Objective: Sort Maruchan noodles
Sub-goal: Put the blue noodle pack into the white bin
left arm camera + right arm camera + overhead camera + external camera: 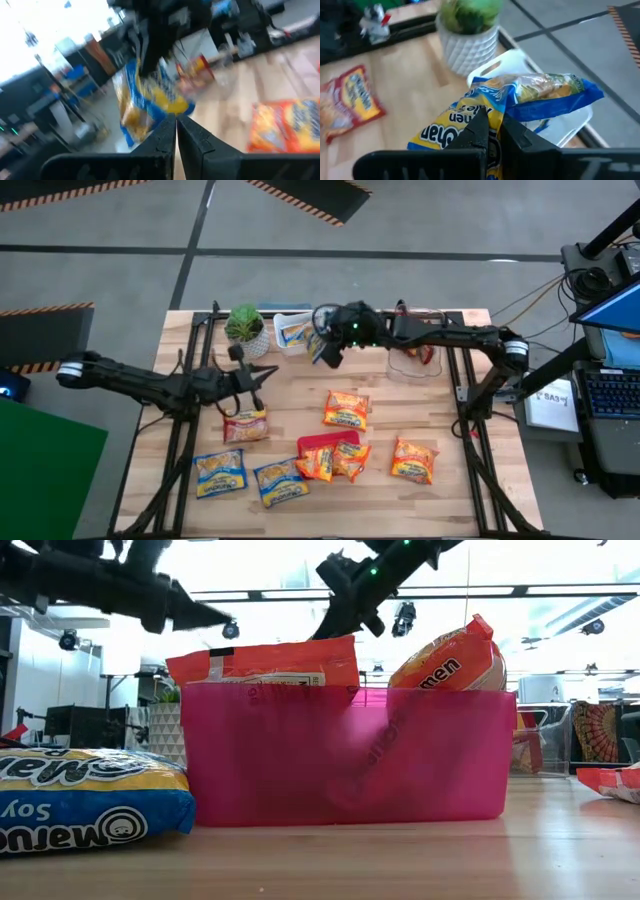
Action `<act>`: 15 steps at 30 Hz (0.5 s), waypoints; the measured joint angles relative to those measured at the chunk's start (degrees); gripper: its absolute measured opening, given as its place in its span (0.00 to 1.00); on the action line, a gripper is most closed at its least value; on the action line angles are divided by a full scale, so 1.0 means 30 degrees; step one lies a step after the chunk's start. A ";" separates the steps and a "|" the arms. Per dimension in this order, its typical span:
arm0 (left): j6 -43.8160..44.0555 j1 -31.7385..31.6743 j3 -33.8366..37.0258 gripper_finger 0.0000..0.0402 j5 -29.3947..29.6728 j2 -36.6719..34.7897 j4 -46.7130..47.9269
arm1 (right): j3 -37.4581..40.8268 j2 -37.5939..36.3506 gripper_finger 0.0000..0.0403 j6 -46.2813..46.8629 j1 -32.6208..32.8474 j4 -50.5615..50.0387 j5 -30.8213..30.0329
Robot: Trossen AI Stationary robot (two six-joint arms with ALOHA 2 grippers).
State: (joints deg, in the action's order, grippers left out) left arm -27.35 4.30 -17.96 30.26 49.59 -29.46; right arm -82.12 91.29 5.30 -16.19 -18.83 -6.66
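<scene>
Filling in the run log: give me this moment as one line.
right gripper: shut on blue packet, above white bin | left gripper: shut, empty, over table | pink bin: orange packets inside

The left arm reaches in from the left edge across the table, its left gripper (262,376) with jaws pressed together, holding nothing, poised above the table. The right arm stretches from the right edge toward the table's far side, its right gripper (322,350) with jaws clamped, raised high.
</scene>
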 joint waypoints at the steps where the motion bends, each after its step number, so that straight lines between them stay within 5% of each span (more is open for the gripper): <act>1: -0.0700 -0.0041 -0.0007 0.00 -0.0045 -0.0156 -0.0447 | -0.0234 0.0000 0.03 -0.0013 -0.0212 -0.0102 -0.0007; 15: -0.3275 -0.1650 0.0000 0.00 -0.0074 -0.1042 -0.1126 | -0.5609 0.4249 0.03 -0.3207 -0.2512 -0.2360 -0.2788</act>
State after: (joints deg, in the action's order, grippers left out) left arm -37.17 -0.65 -17.96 30.04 46.47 -32.84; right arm -98.94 104.03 -4.32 -23.73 -25.91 -15.02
